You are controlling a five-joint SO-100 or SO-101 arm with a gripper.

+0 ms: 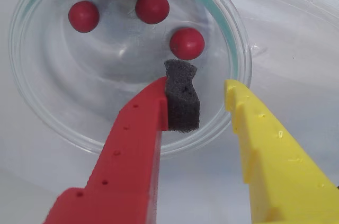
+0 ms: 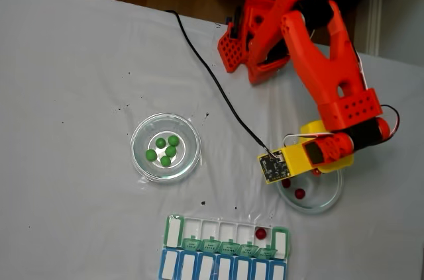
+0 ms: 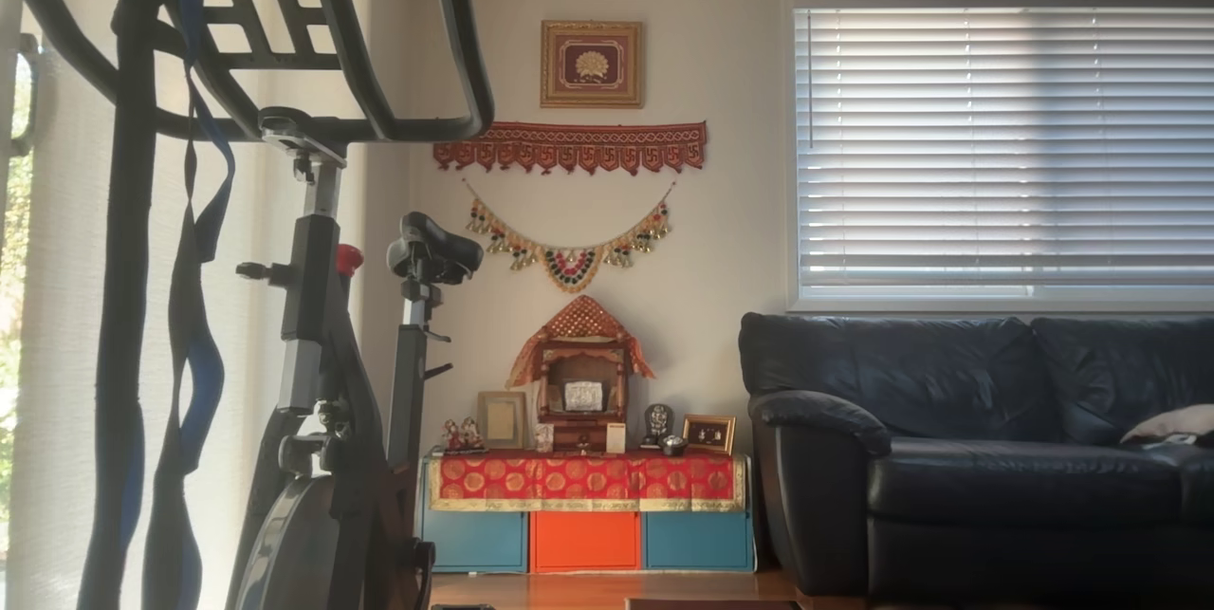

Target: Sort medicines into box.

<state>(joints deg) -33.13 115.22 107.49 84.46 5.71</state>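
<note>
- A table covered in a white cloth with a few small dark specks carries everything.
- A round clear glass dish lies left of centre in the fixed view.
- A second glass dish lies to the right, partly under the arm.
- The box lies at the near edge.
- The arm's red base stands at the far side.
- A black cable trails across the cloth, seemingly flat on it.

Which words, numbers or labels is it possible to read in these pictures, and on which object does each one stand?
No text can be read.
Pill organiser: its green lids carry small dark marks in the fixed view, too small and blurred to read.
Circuit board on the arm: print too small to read.
Framed picture on the wall: an emblem, no legible words.
</note>
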